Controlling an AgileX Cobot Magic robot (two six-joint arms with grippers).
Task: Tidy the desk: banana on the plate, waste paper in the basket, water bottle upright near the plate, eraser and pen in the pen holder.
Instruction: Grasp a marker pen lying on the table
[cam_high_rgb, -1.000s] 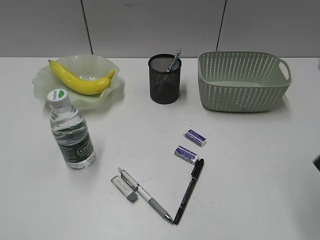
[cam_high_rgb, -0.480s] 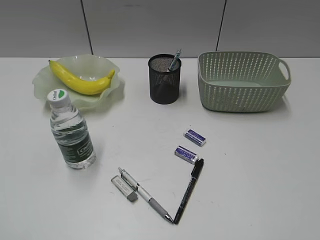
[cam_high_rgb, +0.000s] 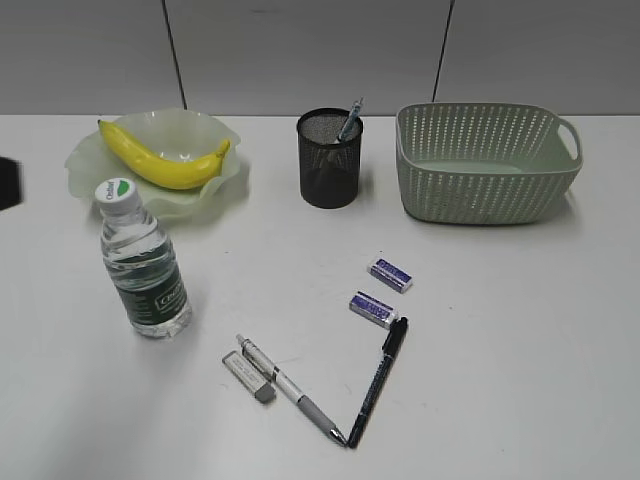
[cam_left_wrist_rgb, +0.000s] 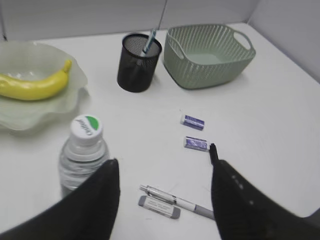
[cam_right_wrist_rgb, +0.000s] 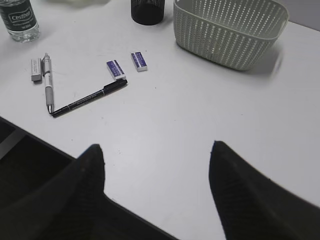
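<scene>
The banana (cam_high_rgb: 165, 160) already lies in the plate (cam_high_rgb: 215, 195) at the far left of the desk (cam_high_rgb: 520, 330), and the water bottle (cam_high_rgb: 143, 262) stands upright just in front of that plate, so those two steps look finished. No waste paper shows anywhere; the basket (cam_high_rgb: 485, 165) at the far right looks empty from here. What remains is the stationery: two erasers with purple sleeves (cam_high_rgb: 390, 274) (cam_high_rgb: 372, 309) lie near the middle, a black pen (cam_high_rgb: 377, 383) and a silver pen (cam_high_rgb: 292, 389) meet tip to tip nearer the front, and a small grey-tipped piece (cam_high_rgb: 249, 376) lies beside the silver pen. The pen holder (cam_high_rgb: 329, 158) stands between plate and basket with one pen (cam_high_rgb: 350, 119) inside.

The left gripper (cam_left_wrist_rgb: 165, 200) hangs off to the left of the bottle and pens with its fingers spread and empty; the right gripper (cam_right_wrist_rgb: 156, 185) hovers off the near edge, also spread and empty. The step in hand seems to be fetching an eraser or pen; that calls for a descent over one item and a narrow pinch
</scene>
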